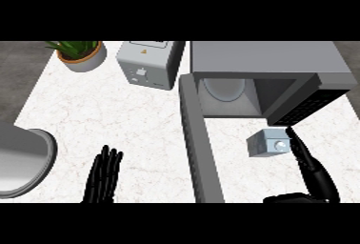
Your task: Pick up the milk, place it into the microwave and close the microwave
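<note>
Our right hand point(309, 167), fingers straight, touches the milk point(268, 143) just before the open microwave point(271, 71); a nudge might topple it. Left hand point(104, 174) rests open, well apart.

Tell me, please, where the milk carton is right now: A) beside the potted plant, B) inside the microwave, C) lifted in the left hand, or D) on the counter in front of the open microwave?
D: the milk carton sits on the counter just before the open microwave, with the right hand beside it, fingers straight.
</note>
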Available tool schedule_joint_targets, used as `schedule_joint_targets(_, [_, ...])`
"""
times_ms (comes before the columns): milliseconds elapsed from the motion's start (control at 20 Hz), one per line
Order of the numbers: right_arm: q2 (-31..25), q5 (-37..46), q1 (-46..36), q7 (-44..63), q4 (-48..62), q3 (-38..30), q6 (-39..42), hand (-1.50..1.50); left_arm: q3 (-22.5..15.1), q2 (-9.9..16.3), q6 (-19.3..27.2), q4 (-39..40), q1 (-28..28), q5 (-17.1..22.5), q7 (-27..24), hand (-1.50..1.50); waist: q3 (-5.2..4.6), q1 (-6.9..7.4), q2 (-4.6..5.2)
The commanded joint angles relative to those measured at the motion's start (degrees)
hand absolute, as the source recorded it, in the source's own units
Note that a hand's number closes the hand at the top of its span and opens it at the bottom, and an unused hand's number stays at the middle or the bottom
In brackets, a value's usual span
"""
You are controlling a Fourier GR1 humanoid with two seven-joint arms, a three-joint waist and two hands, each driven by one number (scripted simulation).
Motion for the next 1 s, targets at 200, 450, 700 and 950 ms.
schedule_joint_targets(200, [1.6, 4.4, -13.0, -5.1, 18.4, -1.7, -8.8, -1.5, 4.2, 5.1, -4.9, -1.6, 5.5, 6.5, -5.1, -1.5, 0.08, 0.35, 0.09])
schedule_joint_targets(450, [-0.6, 3.8, -17.9, -12.1, 29.3, -3.8, -9.6, 1.5, 4.0, 4.0, -3.2, -2.8, 3.7, 5.8, -1.2, -1.5, 0.09, 0.1, 0.1])
schedule_joint_targets(700, [-1.4, 2.6, -22.4, -16.8, 37.3, -7.1, -12.7, 1.5, 7.5, 6.6, -5.5, -5.6, 2.9, 7.9, 1.3, -1.5, 0.12, 0.25, 0.18])
schedule_joint_targets(950, [-3.0, 5.9, -26.2, -17.9, 44.5, -7.1, -18.4, 1.5, 7.7, 6.8, -6.3, -5.0, 6.2, 8.1, -1.8, -1.5, 0.13, 0.49, 0.21])
